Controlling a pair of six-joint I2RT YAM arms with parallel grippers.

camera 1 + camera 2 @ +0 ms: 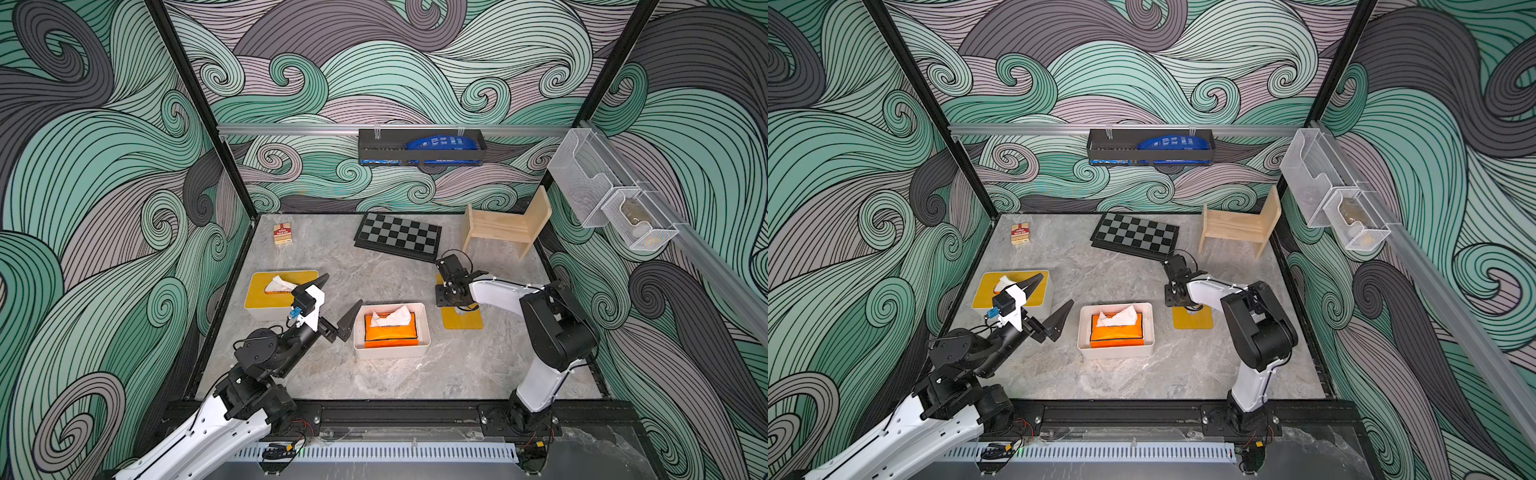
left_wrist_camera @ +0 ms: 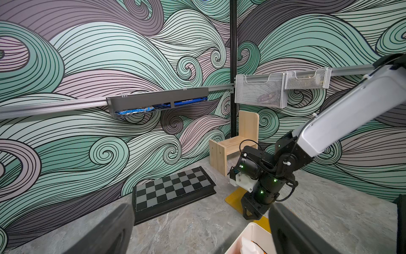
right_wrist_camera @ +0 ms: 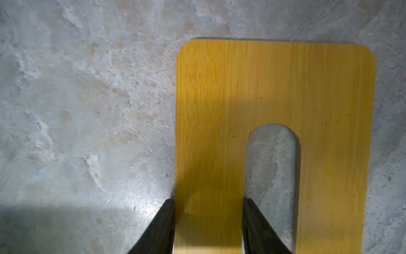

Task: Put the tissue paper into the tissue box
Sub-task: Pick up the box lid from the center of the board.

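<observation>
orange tissue pack point(image 1: 390, 330) sits inside white open plastic box point(image 1: 390, 352); yellow slotted bamboo lid point(image 3: 274, 83) lies off, right claw point(image 3: 208, 200) astride its strip (grip undeterminable), left claw point(image 1: 344, 288) spread.

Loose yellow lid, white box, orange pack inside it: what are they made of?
Loose yellow lid: looks like bamboo or wood, matte, with fine straight grain lines. White box: probably plastic, smooth with rounded moulded corners. Orange pack: likely soft plastic film wrap, though too small to be sure.

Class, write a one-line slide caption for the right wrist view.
Right tool straddles one strip of the slotted yellow lid, beside its slot, on a grey marbled tabletop.
</observation>
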